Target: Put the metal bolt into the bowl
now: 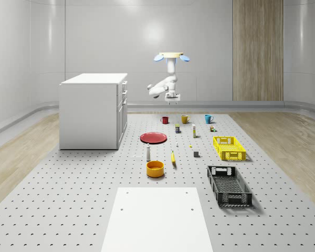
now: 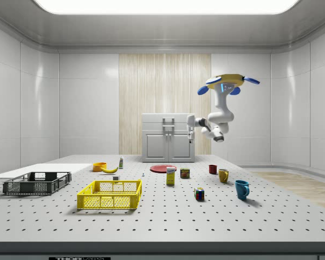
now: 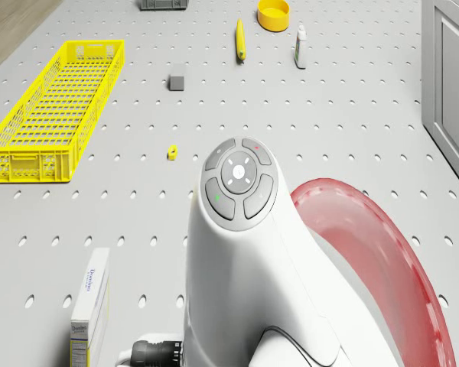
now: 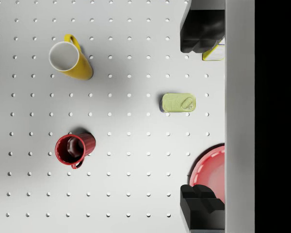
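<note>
The drone (image 1: 172, 55) is seen hovering high above the perforated tabletop (image 1: 94, 189), over the mugs, well past the red plate (image 1: 153, 137). The white arm (image 3: 245, 252) is folded beneath it, with the wrist turned straight down. The pincer (image 4: 200, 121) is held open and empty, its black fingers (image 4: 201, 31) set wide apart.

Directly below, just beside the red plate, a tall tin (image 4: 178, 102) with a green pull-tab lid is standing. A glossy red mug (image 4: 73, 148) and a yellow mug (image 4: 70, 59) are placed farther from the plate. A white carton (image 3: 89, 304) bears the name Domino.

A small yellow piece (image 3: 172, 153) is seen beyond the plate; whether it is the metal bolt cannot be told. Farther from the plate, the round orange bowl (image 1: 155, 168) is standing, well apart from that piece.
</note>
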Available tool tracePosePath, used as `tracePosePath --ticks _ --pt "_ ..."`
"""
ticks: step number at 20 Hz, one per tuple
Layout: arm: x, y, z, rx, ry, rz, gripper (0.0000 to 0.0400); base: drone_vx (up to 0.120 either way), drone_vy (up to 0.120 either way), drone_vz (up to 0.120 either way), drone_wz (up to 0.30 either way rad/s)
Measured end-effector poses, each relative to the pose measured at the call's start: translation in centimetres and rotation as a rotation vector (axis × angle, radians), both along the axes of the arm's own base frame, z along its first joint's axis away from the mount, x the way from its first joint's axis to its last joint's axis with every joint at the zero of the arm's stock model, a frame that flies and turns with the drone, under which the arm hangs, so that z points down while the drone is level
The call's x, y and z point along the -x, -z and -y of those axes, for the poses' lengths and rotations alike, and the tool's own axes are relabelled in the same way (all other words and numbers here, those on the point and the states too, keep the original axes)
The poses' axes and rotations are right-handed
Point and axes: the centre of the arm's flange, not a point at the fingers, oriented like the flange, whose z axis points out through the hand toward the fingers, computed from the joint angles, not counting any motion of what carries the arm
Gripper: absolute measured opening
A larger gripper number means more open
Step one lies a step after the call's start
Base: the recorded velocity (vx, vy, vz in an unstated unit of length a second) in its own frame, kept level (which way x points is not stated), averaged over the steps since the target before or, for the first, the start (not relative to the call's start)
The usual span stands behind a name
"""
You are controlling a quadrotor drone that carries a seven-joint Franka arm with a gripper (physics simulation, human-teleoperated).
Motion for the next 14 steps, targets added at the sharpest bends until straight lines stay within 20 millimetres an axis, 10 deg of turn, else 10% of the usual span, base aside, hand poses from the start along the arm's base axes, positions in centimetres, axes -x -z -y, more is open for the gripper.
tracePosePath --ticks 8,14 --pt "0.0 0.01 0.2 0.02 0.0 -0.001 0.04 0.12 0.0 -0.12 0.0" --pt "0.0 0.02 0.24 0.025 0.0 -0.001 0.04 0.12 0.0 -0.007 0.0"
